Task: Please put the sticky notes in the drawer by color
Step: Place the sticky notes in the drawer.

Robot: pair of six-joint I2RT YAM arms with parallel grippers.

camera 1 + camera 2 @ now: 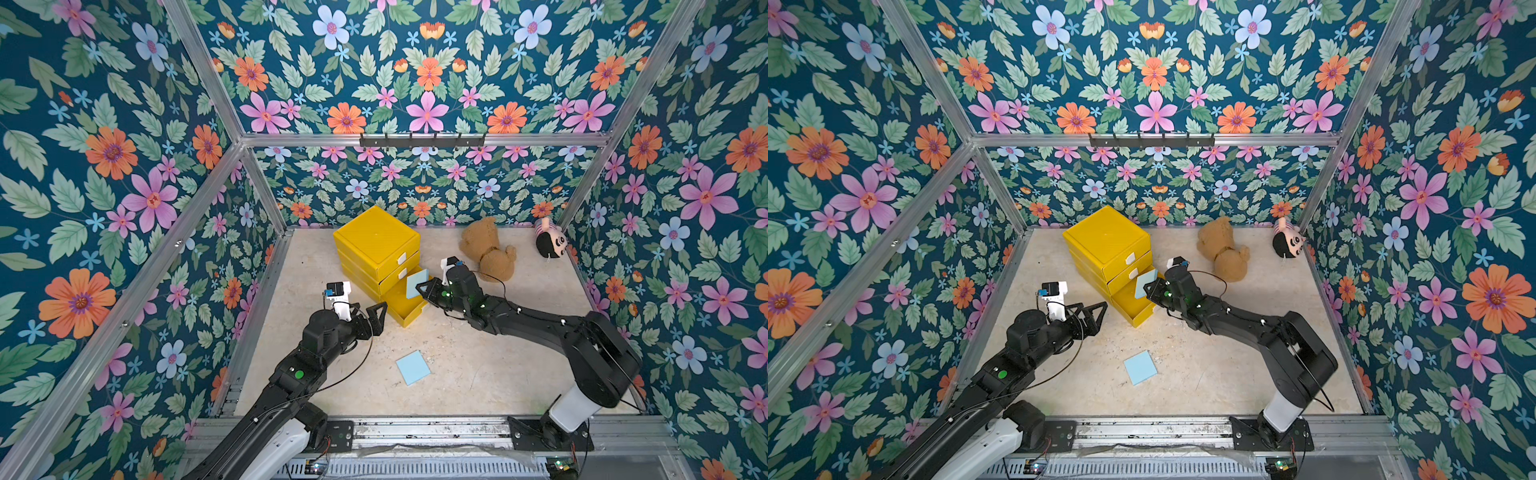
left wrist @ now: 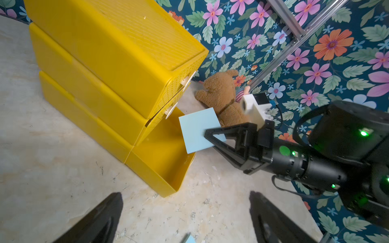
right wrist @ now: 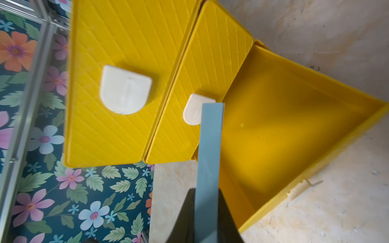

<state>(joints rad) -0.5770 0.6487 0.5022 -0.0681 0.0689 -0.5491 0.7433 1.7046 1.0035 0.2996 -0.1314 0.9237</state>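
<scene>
Sticky note (image 1: pixel 417 284), light blue, pinched by one edge in the right gripper (image 1: pixel 422 288), jaws pressed together on it. It stands nearly upright at centre frame in both top views, over the pulled-out bottom drawer (image 1: pixel 409 311) of the yellow cabinet (image 1: pixel 376 239). The two upper drawers are closed.

Key relation: the note juts past the fingertips toward the cabinet front, with its free edge close to the middle drawer's white tab handle (image 3: pixel 194 109). The open tray lies below the note, a little to one side. Judged: the release depends on the note hanging over the tray's inside, not against the closed drawer fronts. A small lowering or tilt looks needed first.

Second blue note (image 1: pixel 413 367) lies flat on the table (image 1: pixel 498 374), lower centre of the frame, between the two arms. The left gripper (image 1: pixel 372 320), spread wide and empty, sits just beside the open drawer's near corner and is the nearer claw to that note.

View differences:
- **Right wrist view:** the held note appears edge-on as a thin strip, and the tray floor it shows is bare.
- **Left wrist view:** the note's broad face is visible, with the pinch at its edge.
- **Top views:** only these show the table note whole.

Teddy bear (image 1: pixel 486 249) and doll (image 1: pixel 550 241) lie at the upper right of the table, well apart from the work.
</scene>
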